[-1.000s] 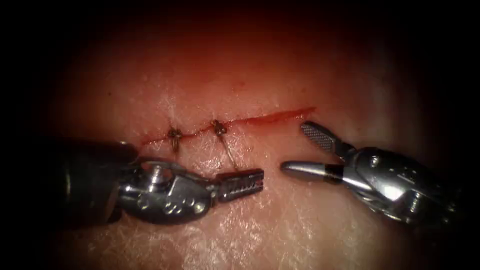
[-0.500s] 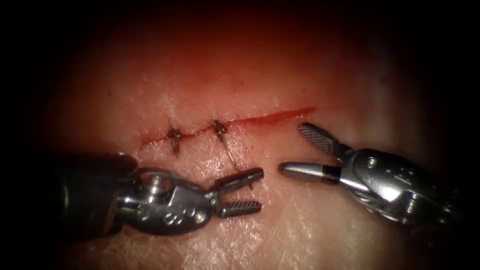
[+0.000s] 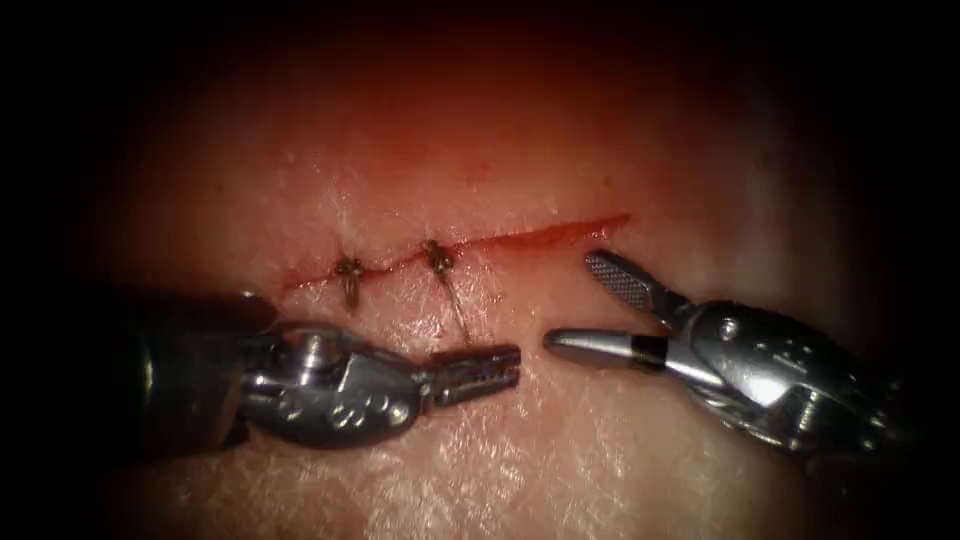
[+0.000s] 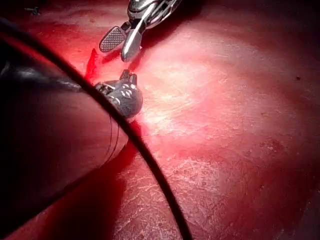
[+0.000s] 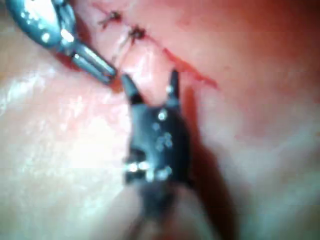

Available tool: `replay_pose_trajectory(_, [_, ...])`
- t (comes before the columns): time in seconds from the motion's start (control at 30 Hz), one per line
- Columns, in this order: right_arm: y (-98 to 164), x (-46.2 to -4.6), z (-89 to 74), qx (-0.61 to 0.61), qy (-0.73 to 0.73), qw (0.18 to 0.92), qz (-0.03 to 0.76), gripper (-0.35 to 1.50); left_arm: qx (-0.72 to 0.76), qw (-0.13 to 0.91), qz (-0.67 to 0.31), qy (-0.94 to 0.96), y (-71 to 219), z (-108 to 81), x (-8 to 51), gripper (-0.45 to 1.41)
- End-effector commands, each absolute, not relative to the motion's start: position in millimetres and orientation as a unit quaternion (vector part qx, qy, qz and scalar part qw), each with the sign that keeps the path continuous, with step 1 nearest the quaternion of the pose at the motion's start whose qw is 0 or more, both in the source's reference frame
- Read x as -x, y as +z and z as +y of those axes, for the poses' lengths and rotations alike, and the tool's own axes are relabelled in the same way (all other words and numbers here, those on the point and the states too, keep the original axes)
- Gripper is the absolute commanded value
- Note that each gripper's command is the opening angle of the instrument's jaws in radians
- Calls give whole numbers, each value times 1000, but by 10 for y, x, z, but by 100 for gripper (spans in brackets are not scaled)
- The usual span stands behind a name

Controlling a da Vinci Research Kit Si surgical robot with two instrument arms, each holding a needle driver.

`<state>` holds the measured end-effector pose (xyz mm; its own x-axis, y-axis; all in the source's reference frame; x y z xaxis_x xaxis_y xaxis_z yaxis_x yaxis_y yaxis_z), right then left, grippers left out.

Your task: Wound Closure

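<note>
- The cut [image 3: 455, 248] runs across the tissue [image 3: 600, 440]. Two knotted stitches sit on its left half: the left knot [image 3: 349, 268] and the right knot [image 3: 437, 255].
- A thread tail [image 3: 455, 305] runs down from the right knot to the left tool [image 3: 488, 368].
- The left tool lies below the cut. Its jaws are closed together on the end of that thread tail, having been apart half a second ago.
- To hold well, the grip should stay on the tail's end with gentle tension, so that the right knot is not dragged off the cut; this is a judgement.
- The right tool [image 3: 580, 305] lies below the cut's right end. Its jaws are spread wide and hold nothing; its lower jaw points at the left tool's tip, just apart from it.
- The needle cannot be made out.
</note>
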<state>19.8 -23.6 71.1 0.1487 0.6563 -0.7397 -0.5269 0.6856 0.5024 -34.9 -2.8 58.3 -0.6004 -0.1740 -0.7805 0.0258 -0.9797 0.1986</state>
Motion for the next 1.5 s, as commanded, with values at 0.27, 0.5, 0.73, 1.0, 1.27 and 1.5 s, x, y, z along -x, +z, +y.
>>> replay_pose_trajectory(0.27, [717, -203, -242, -65, 391, 755, 523, 140, -459, 43, -77, -884, 576, -25, 338, -45])
replay_pose_trajectory(0.5, [720, -213, -235, -87, 323, 765, 550, 133, -478, 20, -74, -875, 561, -3, 323, -45])
replay_pose_trajectory(0.73, [719, -250, -236, -64, 252, 785, 562, 138, -491, -2, -68, -869, 558, 22, 310, -45])
replay_pose_trajectory(1.0, [717, -289, -243, -41, 187, 813, 551, 140, -501, -27, -58, -863, 560, 45, 280, -45])
replay_pose_trajectory(1.27, [723, -307, -230, -7, 170, 828, 534, 140, -505, -49, -47, -860, 568, 54, 265, -45])
replay_pose_trajectory(1.5, [722, -307, -218, 17, 175, 837, 518, 140, -505, -52, -47, -860, 570, 52, 266, -45])
